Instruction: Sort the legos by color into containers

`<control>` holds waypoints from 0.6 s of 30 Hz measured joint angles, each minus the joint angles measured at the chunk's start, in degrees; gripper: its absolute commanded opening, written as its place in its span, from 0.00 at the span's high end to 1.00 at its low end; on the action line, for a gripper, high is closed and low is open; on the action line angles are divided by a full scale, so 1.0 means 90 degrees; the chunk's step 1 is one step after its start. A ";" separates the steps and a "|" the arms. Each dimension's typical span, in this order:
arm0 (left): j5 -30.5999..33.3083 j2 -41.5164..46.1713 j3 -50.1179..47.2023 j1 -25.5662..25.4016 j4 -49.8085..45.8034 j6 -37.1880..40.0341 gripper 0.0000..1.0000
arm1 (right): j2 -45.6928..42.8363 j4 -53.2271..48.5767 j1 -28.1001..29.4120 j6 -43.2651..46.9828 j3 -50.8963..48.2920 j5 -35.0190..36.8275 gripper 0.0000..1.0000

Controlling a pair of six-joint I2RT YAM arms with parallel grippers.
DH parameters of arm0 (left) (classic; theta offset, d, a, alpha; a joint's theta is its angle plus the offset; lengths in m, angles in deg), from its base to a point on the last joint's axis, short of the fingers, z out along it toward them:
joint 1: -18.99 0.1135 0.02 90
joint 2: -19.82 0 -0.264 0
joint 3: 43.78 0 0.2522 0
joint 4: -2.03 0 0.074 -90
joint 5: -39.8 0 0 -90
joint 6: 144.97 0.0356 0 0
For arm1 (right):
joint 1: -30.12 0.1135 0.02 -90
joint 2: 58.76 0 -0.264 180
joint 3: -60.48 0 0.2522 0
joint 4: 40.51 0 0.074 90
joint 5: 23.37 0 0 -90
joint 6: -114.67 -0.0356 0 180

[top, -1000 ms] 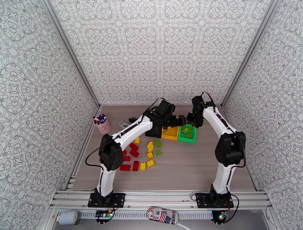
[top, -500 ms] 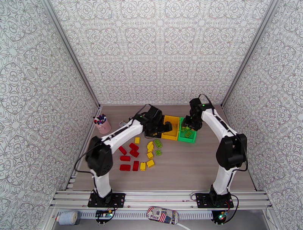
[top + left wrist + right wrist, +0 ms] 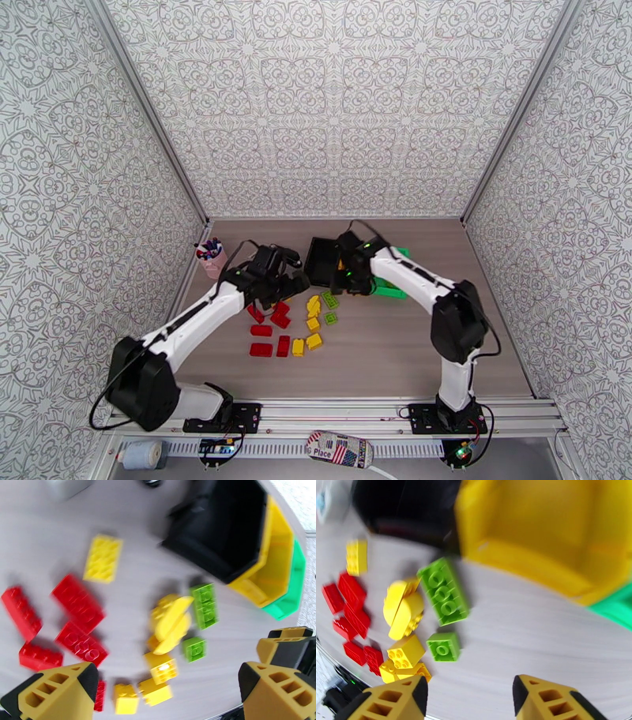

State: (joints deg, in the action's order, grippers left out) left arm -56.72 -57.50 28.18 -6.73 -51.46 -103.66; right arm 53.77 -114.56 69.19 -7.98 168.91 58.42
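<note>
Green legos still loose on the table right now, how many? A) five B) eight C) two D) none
C: a long green brick and a small green brick lie on the table, outside the bins.

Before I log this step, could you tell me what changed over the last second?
The left gripper swung back from the bins toward the red bricks; the right gripper left the green bin for the green bricks. Both are open, empty. Bins and loose bricks stayed put.
</note>
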 measured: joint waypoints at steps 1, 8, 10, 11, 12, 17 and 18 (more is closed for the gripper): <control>0.0012 0.0160 -0.0187 0.0012 0.0002 -0.0051 0.01 | 0.0109 0.0007 0.0121 -0.0005 0.0002 0.0000 0.34; 0.0049 0.1044 -0.1151 0.0051 -0.0007 -0.0406 0.01 | 0.0624 0.0002 0.0593 -0.0017 0.0032 0.0000 0.35; 0.0046 0.1229 -0.1333 0.0053 -0.0019 -0.0476 0.01 | 0.0716 -0.0002 0.0648 -0.0017 0.0070 -0.0002 0.34; 0.0049 0.1321 -0.1421 0.0056 -0.0022 -0.0527 0.01 | 0.0770 -0.0012 0.0673 -0.0017 0.0107 0.0000 0.34; 0.0049 0.1384 -0.1474 0.0056 -0.0034 -0.0561 0.01 | 0.0821 -0.0019 0.0695 -0.0015 0.0146 0.0000 0.34; 0.0049 0.1632 -0.1683 0.0056 -0.0070 -0.0690 0.01 | 0.1146 -0.0092 0.0765 -0.0012 0.0347 0.0070 0.36; 0.0049 0.1661 -0.1707 0.0056 -0.0075 -0.0714 0.01 | 0.1197 -0.0129 0.0777 -0.0012 0.0384 0.0107 0.36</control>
State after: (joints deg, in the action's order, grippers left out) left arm -56.29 -42.55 12.81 -6.22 -52.14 -110.09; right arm 64.55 -115.72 76.18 -8.09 172.37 59.39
